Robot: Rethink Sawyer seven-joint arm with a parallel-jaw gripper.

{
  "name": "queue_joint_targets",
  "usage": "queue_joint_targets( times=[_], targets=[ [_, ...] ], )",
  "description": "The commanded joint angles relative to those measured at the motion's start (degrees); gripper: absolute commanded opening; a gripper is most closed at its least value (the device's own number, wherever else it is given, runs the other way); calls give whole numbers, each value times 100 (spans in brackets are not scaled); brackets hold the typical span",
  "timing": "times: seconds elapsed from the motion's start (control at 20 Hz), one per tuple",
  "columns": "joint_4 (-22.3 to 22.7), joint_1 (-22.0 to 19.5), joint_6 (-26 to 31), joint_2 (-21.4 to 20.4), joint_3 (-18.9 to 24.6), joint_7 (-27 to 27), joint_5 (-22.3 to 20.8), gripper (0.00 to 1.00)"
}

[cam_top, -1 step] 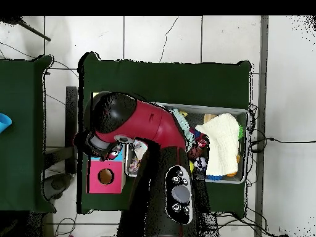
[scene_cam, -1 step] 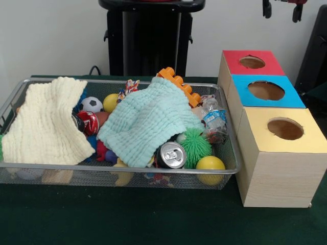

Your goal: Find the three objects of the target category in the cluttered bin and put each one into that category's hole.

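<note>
Down on the dark green table (scene_cam, -1 step: 153,219): wire bin (scene_cam, -1 step: 232,168) at left, crammed full. Just beside its right end, a row of three boxes, each with a round hole on top: yellow box (scene_cam, -1 step: 278,173) nearest, blue box (scene_cam, -1 step: 294,99) in the middle, red box (scene_cam, -1 step: 273,69) farthest. Inside the bin, cream cloth (scene_cam, -1 step: 46,122) draped over the left, pale green cloth (scene_cam, -1 step: 148,122) over the middle. Peeking out: orange brick (scene_cam, -1 step: 180,84), plastic bottle (scene_cam, -1 step: 214,120), green spiky ball (scene_cam, -1 step: 196,145), soda can (scene_cam, -1 step: 171,154) on its side, yellow ball (scene_cam, -1 step: 210,164) at the front right corner. Up at the top edge above the boxes, gripper (scene_cam, -1 step: 282,10), tips spread apart, gripping nothing.

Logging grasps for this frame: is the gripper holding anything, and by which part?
Holding nothing. Only the gripper tips show at the top edge, nothing visible between them.
</note>
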Motion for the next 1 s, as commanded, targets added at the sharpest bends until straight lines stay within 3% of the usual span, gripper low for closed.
queue_joint_targets(
  times=[0.05,0.45,1.0],
  targets=[
    [210,-177,-662,285,336,155,-320,100],
    [102,-380,-987,340,277,-205,-756,100],
    [-319,-656,-747,428,440,-140,-1126,100]
  ],
)
